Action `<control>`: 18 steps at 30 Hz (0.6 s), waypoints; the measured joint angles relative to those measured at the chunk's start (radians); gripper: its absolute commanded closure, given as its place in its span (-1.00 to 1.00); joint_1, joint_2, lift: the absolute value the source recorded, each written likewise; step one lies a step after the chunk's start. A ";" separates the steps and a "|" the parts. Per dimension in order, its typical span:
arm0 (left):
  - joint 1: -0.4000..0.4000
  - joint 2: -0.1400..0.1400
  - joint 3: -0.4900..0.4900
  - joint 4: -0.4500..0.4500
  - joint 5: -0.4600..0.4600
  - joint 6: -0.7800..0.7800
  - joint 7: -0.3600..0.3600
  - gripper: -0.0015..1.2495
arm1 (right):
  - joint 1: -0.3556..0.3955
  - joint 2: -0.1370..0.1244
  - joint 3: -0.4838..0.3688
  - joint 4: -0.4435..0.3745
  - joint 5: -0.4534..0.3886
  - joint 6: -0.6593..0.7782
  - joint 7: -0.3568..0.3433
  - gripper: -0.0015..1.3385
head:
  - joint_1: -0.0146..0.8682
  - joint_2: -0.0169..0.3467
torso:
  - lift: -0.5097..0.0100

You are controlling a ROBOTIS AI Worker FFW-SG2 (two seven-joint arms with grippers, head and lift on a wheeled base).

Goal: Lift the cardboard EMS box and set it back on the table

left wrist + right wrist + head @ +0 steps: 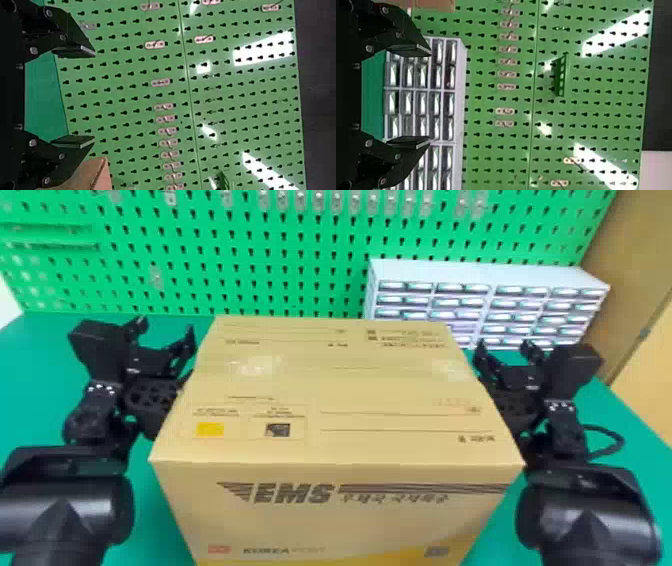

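Between the two arms stands the cardboard EMS box (325,400), its top and printed front facing the head camera. My left gripper (165,332) is at the box's left side, open and pointing toward the back; in the left wrist view the same gripper (94,96) has its fingers wide apart, with a corner of the box (95,172) beside one of them. At the box's right side is my right gripper (506,349), also open; its wrist view has this gripper (430,96) with nothing between its fingers. The box's underside is hidden.
The green table (35,390) lies under everything. A green pegboard (225,285) with small hooks rises behind. At the back right stands a white drawer cabinet (500,272), beyond the right gripper. A cable loops beside the right arm.
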 measured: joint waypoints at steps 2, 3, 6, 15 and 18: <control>0.000 0.000 -0.010 0.001 0.002 0.000 0.003 -0.23 | -0.002 0.000 0.010 0.002 0.000 -0.001 0.000 -0.28 | 0.57 -0.98 | 0.60; -0.001 0.000 -0.013 0.001 0.003 0.000 0.003 -0.23 | -0.003 0.000 0.014 0.002 0.000 -0.002 0.000 -0.28 | 0.57 -0.98 | 0.60; -0.001 0.000 -0.024 0.001 0.006 0.000 0.004 -0.23 | -0.005 0.000 0.027 0.004 0.000 -0.002 0.000 -0.28 | 0.57 -0.98 | 0.60; -0.005 -0.001 -0.040 0.001 0.012 0.000 0.004 -0.23 | -0.012 0.000 0.057 0.010 -0.004 -0.002 0.000 -0.28 | 0.57 -0.98 | 0.60; -0.005 -0.001 -0.041 0.001 0.013 0.000 0.004 -0.23 | -0.013 0.000 0.062 0.011 -0.006 -0.002 0.000 -0.28 | 0.57 -0.98 | 0.60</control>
